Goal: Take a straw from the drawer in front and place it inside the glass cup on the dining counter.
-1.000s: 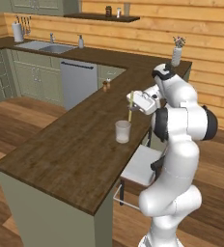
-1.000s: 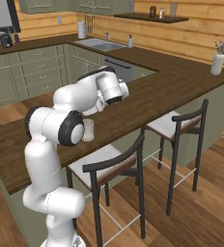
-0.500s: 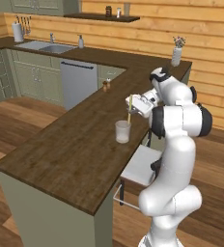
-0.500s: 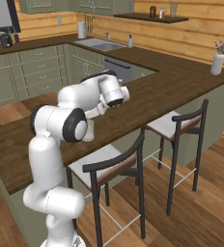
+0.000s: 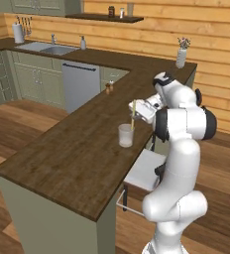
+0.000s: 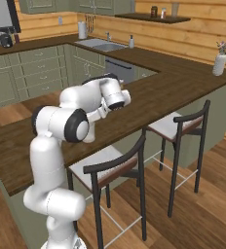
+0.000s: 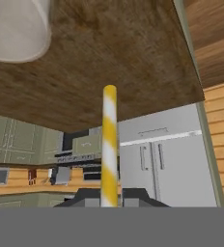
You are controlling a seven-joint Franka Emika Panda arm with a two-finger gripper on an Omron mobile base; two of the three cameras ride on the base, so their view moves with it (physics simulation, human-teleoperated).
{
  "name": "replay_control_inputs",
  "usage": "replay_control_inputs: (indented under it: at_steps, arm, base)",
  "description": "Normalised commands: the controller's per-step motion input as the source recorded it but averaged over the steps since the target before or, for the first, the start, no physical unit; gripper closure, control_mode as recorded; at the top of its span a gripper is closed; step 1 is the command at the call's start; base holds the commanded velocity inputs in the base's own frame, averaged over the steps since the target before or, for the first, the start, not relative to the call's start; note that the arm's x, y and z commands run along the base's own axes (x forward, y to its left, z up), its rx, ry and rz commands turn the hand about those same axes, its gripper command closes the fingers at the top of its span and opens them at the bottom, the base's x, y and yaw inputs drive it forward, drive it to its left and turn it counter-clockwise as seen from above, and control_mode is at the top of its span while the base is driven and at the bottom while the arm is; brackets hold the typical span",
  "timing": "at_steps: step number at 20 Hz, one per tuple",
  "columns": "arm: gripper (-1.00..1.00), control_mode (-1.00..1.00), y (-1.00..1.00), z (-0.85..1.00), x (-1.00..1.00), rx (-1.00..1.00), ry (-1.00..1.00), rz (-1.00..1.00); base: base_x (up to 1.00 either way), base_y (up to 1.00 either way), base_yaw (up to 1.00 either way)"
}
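- The claw point(image 5: 135, 113) is closed narrowly on the straw point(image 5: 133, 115), gripping it near its middle; the hand view shows the two dark finger tips point(image 7: 87, 198) pressed on either side of the yellow-and-white striped stick point(image 7: 109, 144).
- In the left base view the straw hangs roughly upright from the claw, its lower end just above and beside the far rim of the glass cup point(image 5: 125, 135); I cannot tell whether the tip is already inside the rim.
- In the hand view the cup point(image 7: 17, 29) sits off to the upper left of the straw, apart from it, and nothing can be made out inside it.
- One glass cup stands upright on the dining bench point(image 5: 77, 149), near the edge that faces the robot.
- One straw is in view, and it is in the claw.
- A white vase point(image 5: 181, 57) with flowers stands at the far corner of the bench, well apart from the cup.
- Two small brown bottles point(image 5: 108, 88) stand together on the bench beyond the cup.
- Two stools point(image 6: 178, 127) with dark backs stand along the bench in the right base view.
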Motion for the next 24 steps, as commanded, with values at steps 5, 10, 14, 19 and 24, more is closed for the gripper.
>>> replay_control_inputs:
  at_steps: [5,10,14,19,24]
  arm:
    - [1.00,-1.00,0.07,-0.29,0.14,0.00,0.00,0.00]
    - [1.00,-1.00,0.07,-0.21,0.32,0.00,0.00,0.00]
    - [1.00,-1.00,0.00,-0.14,0.35,0.00,0.00,0.00]
    - [1.00,-1.00,0.00,-0.21,0.31,0.00,0.00,0.00]
    - [1.00,-1.00,-0.01,-0.09,0.38,0.00,0.00,0.00]
  base:
    - [0.00,0.00,0.00]
    - [0.00,0.00,0.00]
    - [0.00,0.00,0.00]
    - [0.00,0.00,0.00]
    - [0.00,0.00,0.00]
